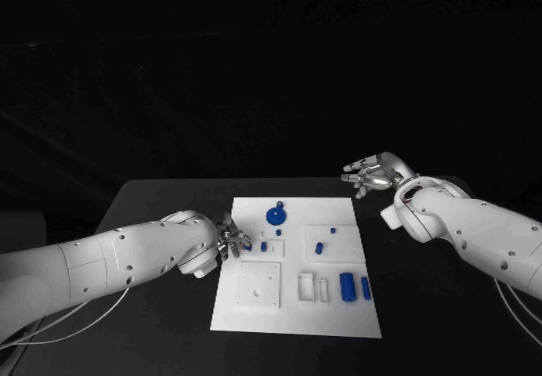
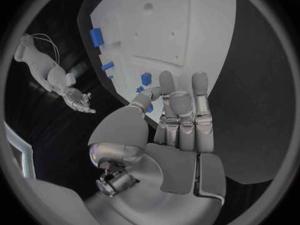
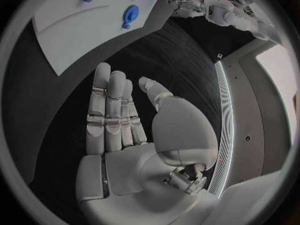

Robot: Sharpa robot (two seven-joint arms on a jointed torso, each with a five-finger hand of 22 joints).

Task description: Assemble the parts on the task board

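The white task board (image 1: 296, 313) lies mid-table with several blue parts on it. A round blue disc (image 1: 276, 215) sits near its far edge, and two blue cylinders (image 1: 347, 287) lie near its right edge. My left hand (image 1: 232, 239) is low at the board's left edge, fingers curled in and the thumb drawn toward them. Its fingertips (image 2: 200, 81) lie over the board, and the thumb is next to a small blue part (image 2: 150, 108); another small blue part (image 1: 263, 246) stands just beyond. My right hand (image 1: 376, 174) hovers open past the board's far right corner, holding nothing.
The black table (image 1: 158, 204) surrounds the board. Raised white square and slotted fixtures (image 1: 258, 286) occupy the board's near half. In the right wrist view the flat right hand (image 3: 119, 115) faces the board (image 3: 75, 25) and the disc (image 3: 130, 13) from a distance.
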